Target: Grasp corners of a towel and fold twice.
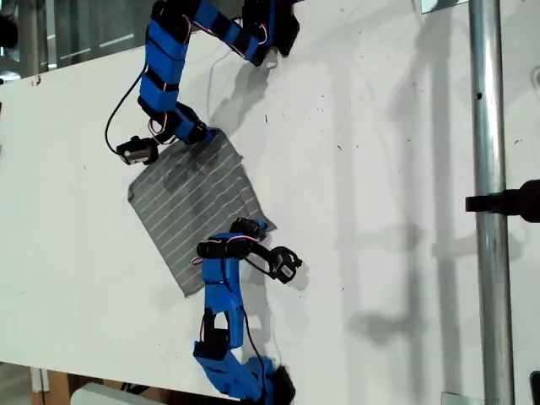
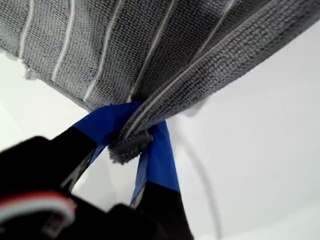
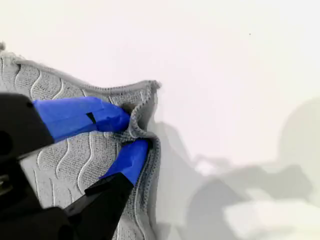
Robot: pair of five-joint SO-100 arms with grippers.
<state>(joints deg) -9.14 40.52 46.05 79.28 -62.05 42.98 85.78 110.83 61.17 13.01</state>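
The grey white-striped towel lies spread on the white table, a little left of centre in the exterior view. My first gripper is shut on one of its corners, which bunches between the blue fingers while the cloth rises away from them. In the exterior view this is the far arm's gripper, at the towel's top corner. My second gripper is shut on a puckered fold of the towel just behind another corner. It is the near arm's gripper, at the towel's right corner.
A metal pole with a black clamp runs down the exterior view's right side. Both blue arms reach in from the table's far and near edges. Bare white table lies between the towel and the pole.
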